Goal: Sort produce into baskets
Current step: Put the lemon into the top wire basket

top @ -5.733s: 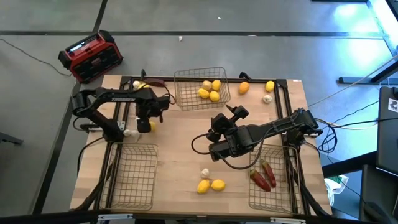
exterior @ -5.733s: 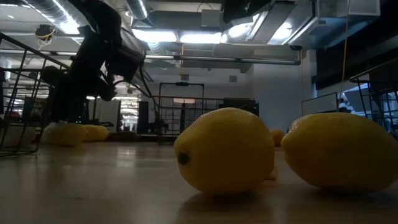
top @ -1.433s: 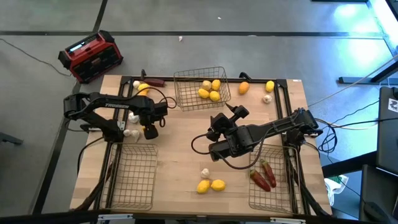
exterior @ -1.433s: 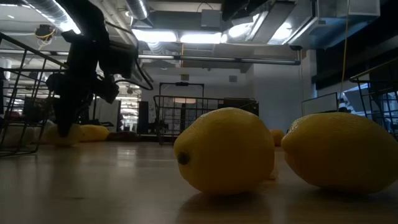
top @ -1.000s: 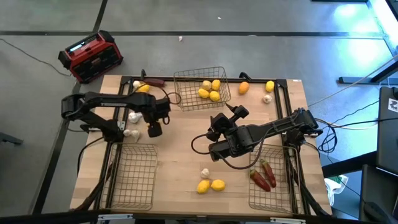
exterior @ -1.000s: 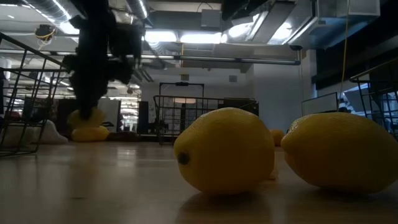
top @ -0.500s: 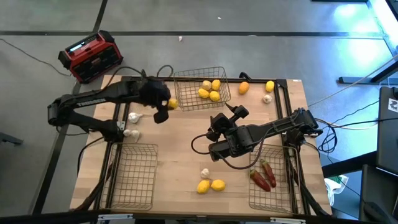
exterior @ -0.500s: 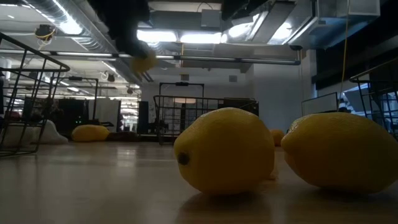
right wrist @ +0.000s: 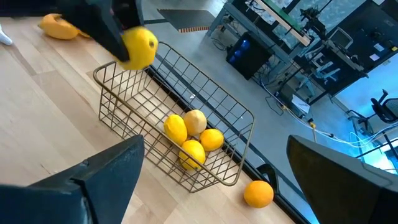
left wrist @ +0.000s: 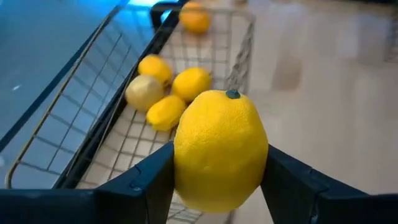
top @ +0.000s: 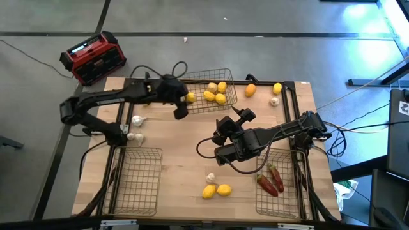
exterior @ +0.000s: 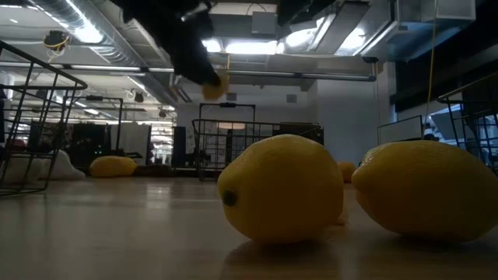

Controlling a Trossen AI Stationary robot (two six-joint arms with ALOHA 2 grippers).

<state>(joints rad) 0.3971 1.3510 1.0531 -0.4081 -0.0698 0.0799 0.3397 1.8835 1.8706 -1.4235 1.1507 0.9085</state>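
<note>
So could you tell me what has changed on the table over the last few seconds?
The left gripper took hold of a yellow lemon near the table's left side, lifted it, and carried it to the left edge of the far basket, where it holds it now. The right gripper stayed open over the table's middle. The four fruits in that basket, the lemons at the near edge and the chilies have not moved.

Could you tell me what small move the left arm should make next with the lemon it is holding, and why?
Probably carry on a little further over the far basket before letting go: the left gripper holds the lemon at the basket's left edge, raised off the table, and four fruits already lie inside it.
</note>
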